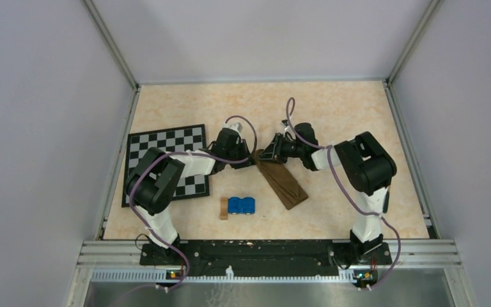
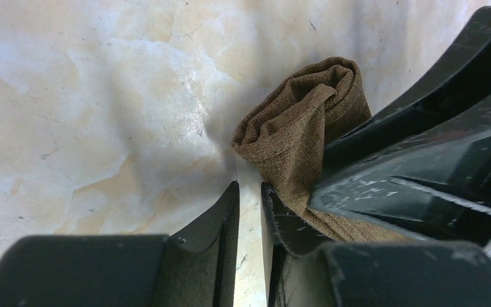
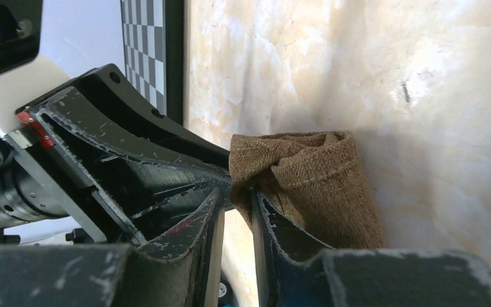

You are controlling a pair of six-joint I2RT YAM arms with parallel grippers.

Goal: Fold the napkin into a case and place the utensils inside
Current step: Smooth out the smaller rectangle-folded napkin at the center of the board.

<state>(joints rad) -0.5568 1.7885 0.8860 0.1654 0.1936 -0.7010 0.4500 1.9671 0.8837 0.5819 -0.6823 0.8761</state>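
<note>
Squaring the long dark-brown cloth case (image 1: 284, 183) at mid-frame needs gentle tucks: my left fingers (image 2: 225, 214) stand slightly apart, empty; whether my right fingers (image 3: 210, 220) grip, I cannot tell.

- On the overhead camera I see a table (image 1: 332, 109) with a pale peach, marbled top.
- Plain walls in a pale grey-lilac close it in: a back wall (image 1: 256, 32), a left wall (image 1: 32, 128) and a right wall (image 1: 467, 128).
- A thin metal post rises from each far corner, the left post (image 1: 112, 45) and the right post (image 1: 412, 41).
- A ribbed metal rail (image 1: 268, 252) crosses the near edge.
- Below it lies a grey metal sheet (image 1: 268, 294), possibly a shelf; my view is cut off there.
- The light is soft and even, and the tabletop has a slight sheen close up.
</note>
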